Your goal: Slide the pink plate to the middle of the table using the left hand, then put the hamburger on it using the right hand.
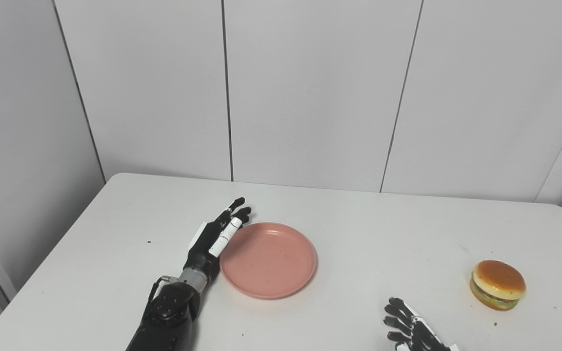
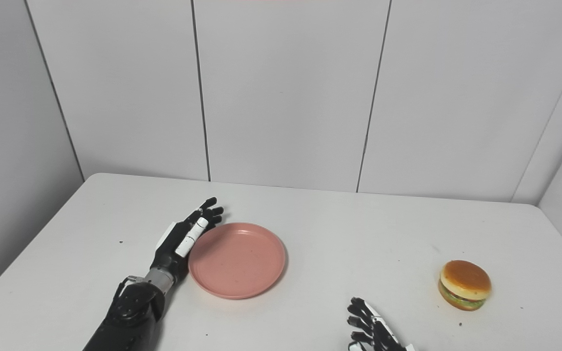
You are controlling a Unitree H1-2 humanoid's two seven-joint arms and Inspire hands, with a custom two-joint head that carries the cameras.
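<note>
Black fingers of the right hand [image 1: 410,330] rest spread and empty at the near edge, waiting its turn well short of the hamburger [image 1: 498,284]. Farther in, the left hand [image 1: 215,240] lies flat and extended against the pink plate [image 1: 269,260], holding nothing, edge-on to push it toward the middle of the white table [image 1: 383,229].
</note>
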